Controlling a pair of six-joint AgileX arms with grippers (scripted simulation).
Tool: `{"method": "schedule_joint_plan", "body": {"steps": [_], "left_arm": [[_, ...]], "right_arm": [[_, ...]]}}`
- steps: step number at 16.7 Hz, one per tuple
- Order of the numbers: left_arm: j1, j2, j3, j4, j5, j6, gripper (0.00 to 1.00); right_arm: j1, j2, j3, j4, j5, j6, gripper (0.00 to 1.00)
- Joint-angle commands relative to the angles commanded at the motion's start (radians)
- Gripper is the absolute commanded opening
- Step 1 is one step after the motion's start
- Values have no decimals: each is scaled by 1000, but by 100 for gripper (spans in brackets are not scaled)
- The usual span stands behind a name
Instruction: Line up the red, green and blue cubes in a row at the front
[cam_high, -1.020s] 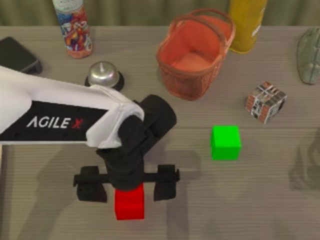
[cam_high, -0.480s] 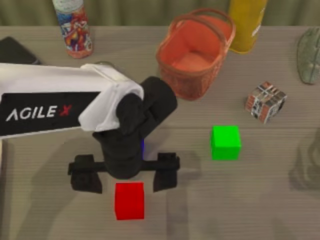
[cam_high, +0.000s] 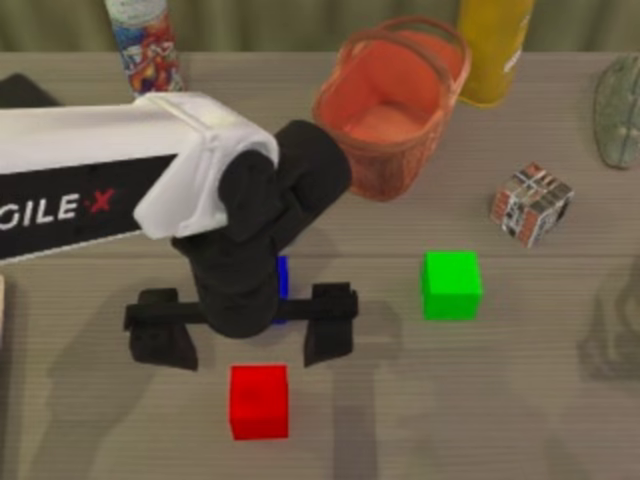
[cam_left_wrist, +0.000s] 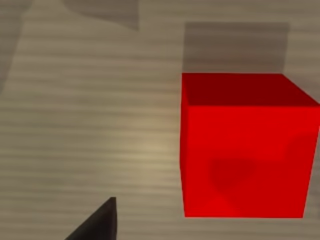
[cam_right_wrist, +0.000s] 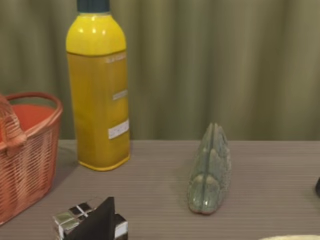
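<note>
The red cube (cam_high: 259, 400) rests alone on the table near the front; it also fills the left wrist view, where the red cube (cam_left_wrist: 245, 150) lies free beside one dark fingertip (cam_left_wrist: 102, 222). My left gripper (cam_high: 245, 333) hovers just behind it, open, with nothing between its fingers. A sliver of the blue cube (cam_high: 283, 278) shows under that wrist; the rest is hidden. The green cube (cam_high: 451, 285) lies to the right of centre. My right arm is out of the top view; its own view shows one fingertip (cam_right_wrist: 102, 222) set off to the side.
An orange basket (cam_high: 390, 100) and a yellow bottle (cam_high: 493, 50) stand at the back, a printed bottle (cam_high: 145, 50) at back left. A patterned puzzle cube (cam_high: 531, 203) and a green stone-like object (cam_high: 620, 110) lie at the right.
My left gripper has drawn back and up from the red cube, which stays where it was. Part of the blue cube has come into sight under the wrist.
</note>
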Motion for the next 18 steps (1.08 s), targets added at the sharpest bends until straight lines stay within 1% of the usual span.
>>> {"method": "schedule_joint_plan", "body": {"steps": [2, 4, 8, 10, 13, 18], "left_arm": [[5, -9, -8, 6, -1, 1, 100], [30, -56, -49, 34, -4, 6, 100], [135, -261, -208, 146, -13, 31, 100], [206, -415, -319, 222, -16, 59, 100], [322, -678, -505, 349, -17, 125, 100], [518, -1154, -844, 586, -14, 313, 100]], "right_arm": [[3, 10, 10, -7, 0, 3, 100], [19, 61, 60, -42, 0, 19, 100], [84, 289, 273, -176, -3, 81, 100], [127, 465, 420, -269, -5, 122, 100], [197, 797, 665, -429, -4, 191, 100], [318, 1379, 1069, -718, 1, 310, 100]]}}
